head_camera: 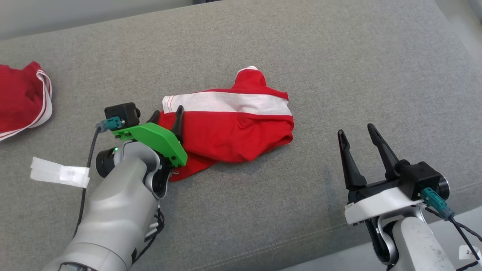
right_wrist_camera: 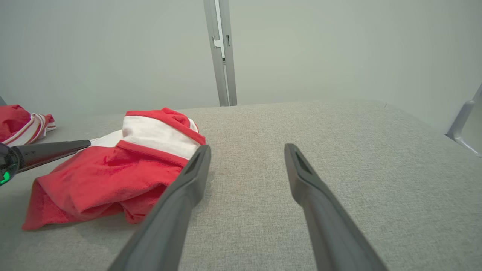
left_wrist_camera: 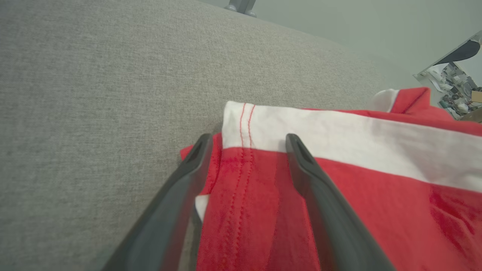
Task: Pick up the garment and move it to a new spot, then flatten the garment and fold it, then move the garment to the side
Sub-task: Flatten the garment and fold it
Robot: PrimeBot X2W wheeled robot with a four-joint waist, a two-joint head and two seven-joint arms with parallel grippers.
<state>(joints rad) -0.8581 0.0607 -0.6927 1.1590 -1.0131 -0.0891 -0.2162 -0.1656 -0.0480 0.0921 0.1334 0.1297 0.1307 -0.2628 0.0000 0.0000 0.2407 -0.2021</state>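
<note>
A crumpled red garment with a wide white band lies in a heap at the middle of the grey cushion. My left gripper stands open over its left end, one finger over the red cloth and the other at the cloth's edge. The left wrist view shows those fingers spread above the garment near its stitched white hem. To the right of the heap my right gripper is open and holds nothing. The right wrist view has the garment at the left and bare cushion between that gripper's fingers.
A second red and white garment lies at the cushion's far left edge. A strip of white tape is wrapped around the cable beside my left forearm. The cushion's front edge runs along the lower right, with pale floor beyond.
</note>
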